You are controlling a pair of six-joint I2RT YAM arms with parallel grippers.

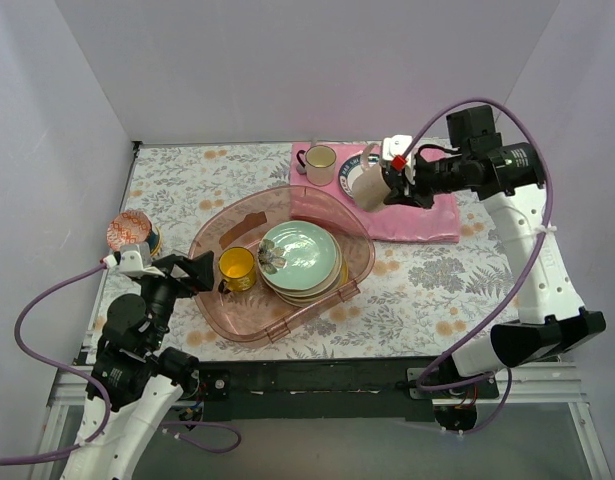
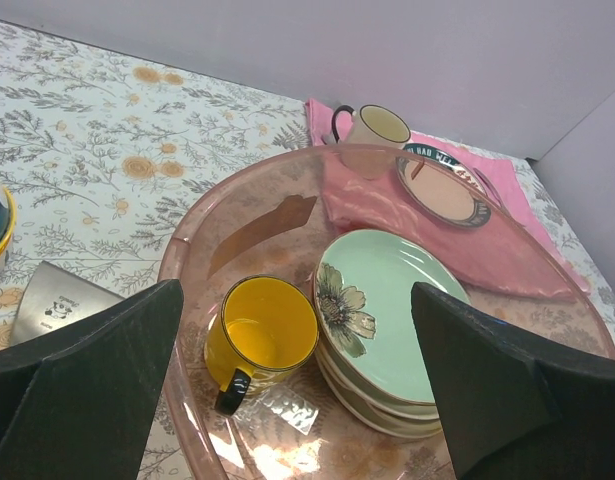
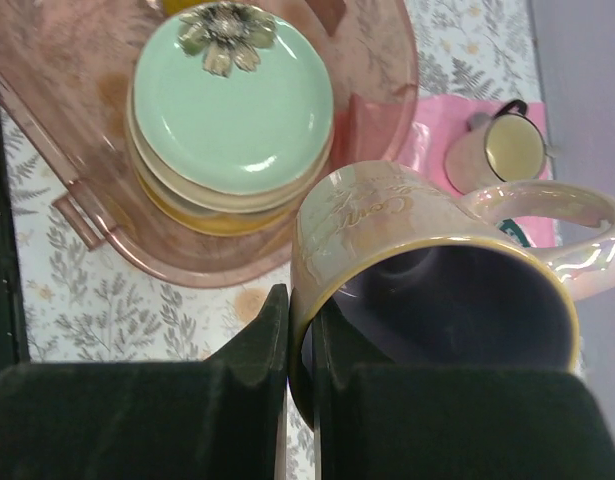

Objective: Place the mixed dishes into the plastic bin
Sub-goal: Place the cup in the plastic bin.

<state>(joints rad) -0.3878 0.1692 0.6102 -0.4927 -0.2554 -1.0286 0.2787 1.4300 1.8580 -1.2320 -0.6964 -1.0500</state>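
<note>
the right gripper [image 3: 299, 300] is clamped on the thin wall of the mug with the dark inside [image 3: 437, 290], up in the air past the far right corner of the plastic bin [image 1: 222, 300]. it pinches just 1 edge, so the mug may tip or slip out and crack. going down into the bin, it may bump the stack of plates [image 1: 300, 258] or the yellow mug [image 1: 236, 267] in there. the left gripper [image 1: 192, 270] sits wide apart at the bin's left side. the plates under the green plate show only edges. the small bowl [image 1: 130, 232], left of the bin, is cut off in the left wrist view.
</note>
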